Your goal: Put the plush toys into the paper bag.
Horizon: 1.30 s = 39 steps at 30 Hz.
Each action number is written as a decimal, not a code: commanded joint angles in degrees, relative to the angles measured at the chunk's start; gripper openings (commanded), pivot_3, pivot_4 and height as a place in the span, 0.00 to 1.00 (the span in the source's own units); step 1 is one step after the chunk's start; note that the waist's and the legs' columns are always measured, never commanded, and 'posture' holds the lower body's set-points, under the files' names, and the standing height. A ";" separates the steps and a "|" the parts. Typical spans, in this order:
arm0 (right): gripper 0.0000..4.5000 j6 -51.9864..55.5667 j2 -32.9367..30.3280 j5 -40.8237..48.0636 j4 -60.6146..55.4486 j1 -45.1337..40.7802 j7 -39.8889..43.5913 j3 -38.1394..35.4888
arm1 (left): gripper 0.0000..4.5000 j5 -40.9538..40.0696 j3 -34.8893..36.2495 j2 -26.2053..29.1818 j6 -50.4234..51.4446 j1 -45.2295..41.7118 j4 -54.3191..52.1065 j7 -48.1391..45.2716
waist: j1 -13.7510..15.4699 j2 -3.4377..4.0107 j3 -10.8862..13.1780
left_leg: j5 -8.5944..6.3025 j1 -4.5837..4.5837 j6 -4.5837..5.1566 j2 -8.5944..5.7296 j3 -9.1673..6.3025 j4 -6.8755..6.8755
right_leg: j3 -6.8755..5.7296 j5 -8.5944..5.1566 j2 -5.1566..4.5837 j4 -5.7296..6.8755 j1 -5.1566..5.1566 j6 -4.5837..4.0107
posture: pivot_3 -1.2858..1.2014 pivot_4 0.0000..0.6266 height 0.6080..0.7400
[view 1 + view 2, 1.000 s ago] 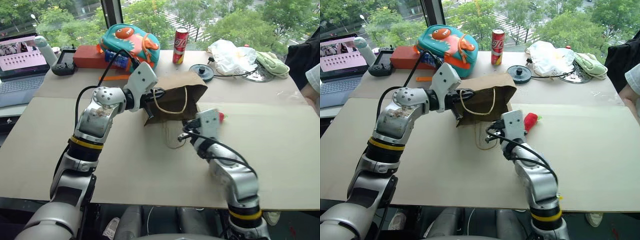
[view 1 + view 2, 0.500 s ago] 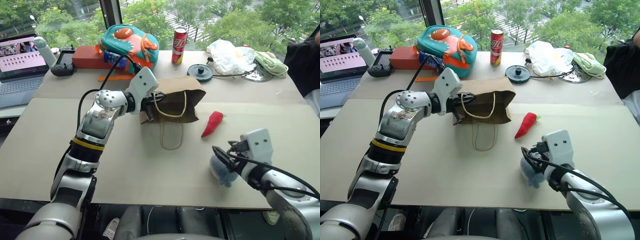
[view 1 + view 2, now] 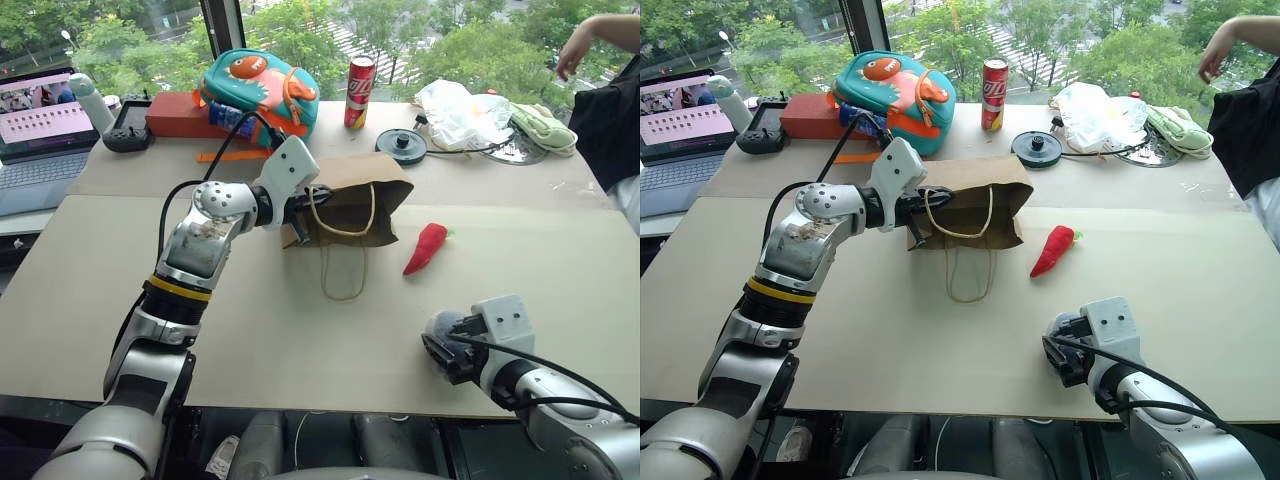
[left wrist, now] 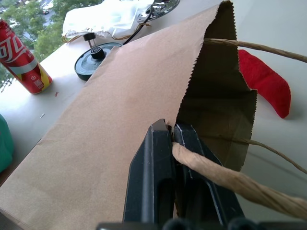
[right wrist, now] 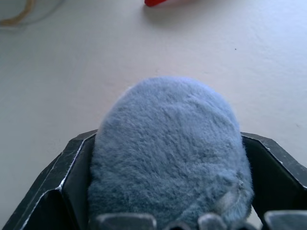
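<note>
L gripper [image 4: 171, 132]: jaws clamped on the rim of the paper bag [image 3: 352, 205], next to a cord handle. Bag lies on its side mid-desk [image 3: 300, 340], mouth toward me. R gripper [image 3: 440, 352] sits low at the near desk edge, jaws spread wide w/ the grey-blue plush ball [image 5: 168, 153] between them; I can't tell if they grip it or just flank it. Red chili plush [image 3: 425, 248] lies on the desk just R of the bag, apart from both grippers.
</note>
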 commanded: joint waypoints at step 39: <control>0.19 -9.24 27.64 -2.16 19.83 -32.54 -3.46 2.44 | 0.04 -7.69 3.59 -0.49 10.28 -4.65 -2.12 -2.34 | -0.30 0.04 0.00 | 0.00 -0.06 0.00 0.00 -0.05 -0.08 | -0.05 0.26 -0.01 0.05 -0.15 -0.44 | 0.52 0.24 0.99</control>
